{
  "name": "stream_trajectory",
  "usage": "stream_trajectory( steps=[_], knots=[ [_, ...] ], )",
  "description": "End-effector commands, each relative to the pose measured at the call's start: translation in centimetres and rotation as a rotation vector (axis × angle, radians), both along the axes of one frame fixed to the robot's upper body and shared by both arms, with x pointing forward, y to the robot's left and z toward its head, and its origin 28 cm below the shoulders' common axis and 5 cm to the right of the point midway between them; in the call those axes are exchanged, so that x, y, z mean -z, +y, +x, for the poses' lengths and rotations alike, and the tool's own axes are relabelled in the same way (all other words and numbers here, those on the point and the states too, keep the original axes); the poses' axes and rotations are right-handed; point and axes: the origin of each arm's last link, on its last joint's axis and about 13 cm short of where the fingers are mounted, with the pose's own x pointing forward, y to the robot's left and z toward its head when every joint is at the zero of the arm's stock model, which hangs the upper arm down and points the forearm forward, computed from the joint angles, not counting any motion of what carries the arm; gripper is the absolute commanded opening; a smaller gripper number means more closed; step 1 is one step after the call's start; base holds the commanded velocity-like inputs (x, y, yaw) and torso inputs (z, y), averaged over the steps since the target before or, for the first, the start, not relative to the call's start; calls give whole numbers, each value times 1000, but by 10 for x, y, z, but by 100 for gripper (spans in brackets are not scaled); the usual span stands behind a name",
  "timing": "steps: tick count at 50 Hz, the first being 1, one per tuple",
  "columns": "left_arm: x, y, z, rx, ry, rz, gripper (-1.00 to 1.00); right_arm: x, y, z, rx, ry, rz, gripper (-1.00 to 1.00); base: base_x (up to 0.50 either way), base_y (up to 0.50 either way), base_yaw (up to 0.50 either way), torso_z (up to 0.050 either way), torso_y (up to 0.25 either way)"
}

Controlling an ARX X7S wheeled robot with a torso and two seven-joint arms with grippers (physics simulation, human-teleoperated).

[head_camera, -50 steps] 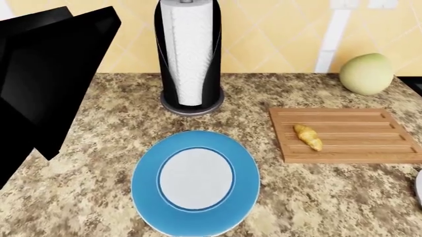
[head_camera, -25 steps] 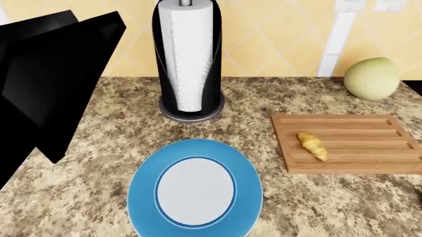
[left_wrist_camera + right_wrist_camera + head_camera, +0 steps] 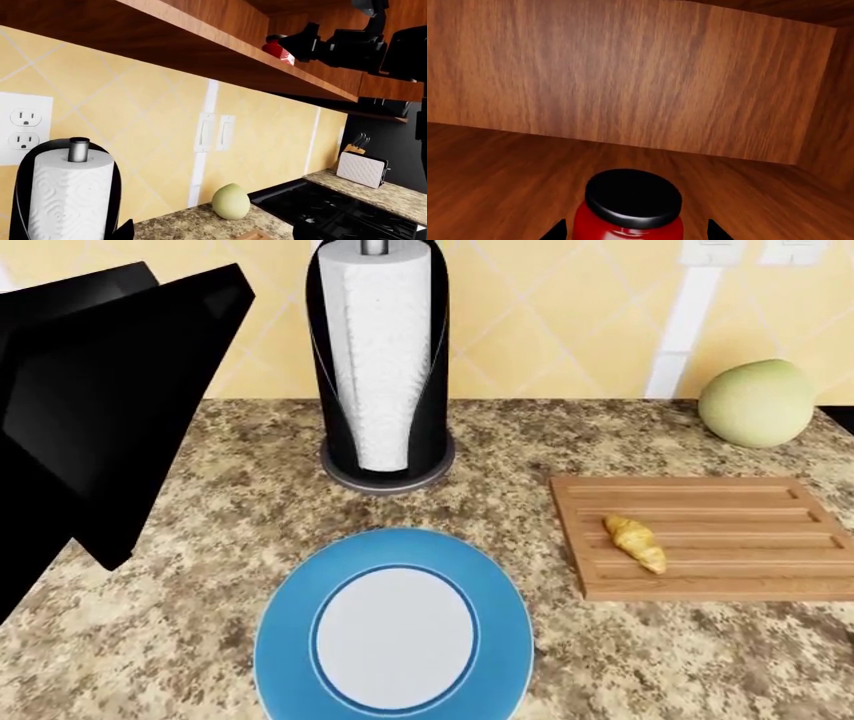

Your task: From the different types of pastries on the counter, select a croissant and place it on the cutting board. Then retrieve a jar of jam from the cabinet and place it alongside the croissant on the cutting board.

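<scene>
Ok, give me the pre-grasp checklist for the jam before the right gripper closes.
1. Croissant on the cutting board: ok.
2. Jar of jam upright on the cabinet shelf, lid on: ok.
3. Jar between the right gripper's fingertips: ok, one tip shows on each side.
4. Fingers touching the jar: cannot tell.
5. Free board space beside the croissant: ok.
6. Left gripper state: open and empty.

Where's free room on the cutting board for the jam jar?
The cutting board is bare to the right of the croissant, out to its right edge, and along its back strip toward the melon. The croissant sits at its left end.
</scene>
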Motion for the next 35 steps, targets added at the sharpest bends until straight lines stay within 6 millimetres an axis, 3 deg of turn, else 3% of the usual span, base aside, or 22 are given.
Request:
stream_trajectory(
  steps=[1, 22, 23, 35],
  knots=[
    [0, 0, 0, 1, 0, 0, 100, 1, -1, 0, 2, 6, 1, 100, 27, 0, 0, 0, 0],
    [1, -1, 3, 1, 3, 1, 100, 4, -1, 8, -5, 19, 11, 100, 88, 0, 0, 0, 0],
    [1, -1, 3, 1, 3, 1, 100, 4, -2, 8, -3, 18, 11, -100, 0, 0, 0, 0, 0],
    [1, -2, 3, 2, 5, 1, 100, 3, -3, 6, 6, 7, 14, -100, 0, 0, 0, 0, 0]
  ],
)
